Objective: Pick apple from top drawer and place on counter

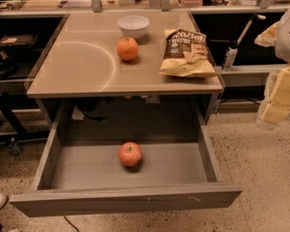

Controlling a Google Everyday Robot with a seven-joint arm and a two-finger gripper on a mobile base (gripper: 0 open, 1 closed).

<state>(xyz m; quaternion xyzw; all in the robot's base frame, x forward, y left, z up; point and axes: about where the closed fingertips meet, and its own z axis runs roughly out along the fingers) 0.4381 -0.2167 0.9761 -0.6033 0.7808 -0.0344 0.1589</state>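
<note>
My hand [279,93] hangs at the right edge, beside the surface [77,76], wide open, so I should bring it over the open drawer [82,170] and drop straight onto the apple [130,154] lying mid-floor, clear of the walls.

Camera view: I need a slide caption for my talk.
Apple lies in open drawer; orange, bowl, chip bag sit on counter; claw hangs at right.
</note>
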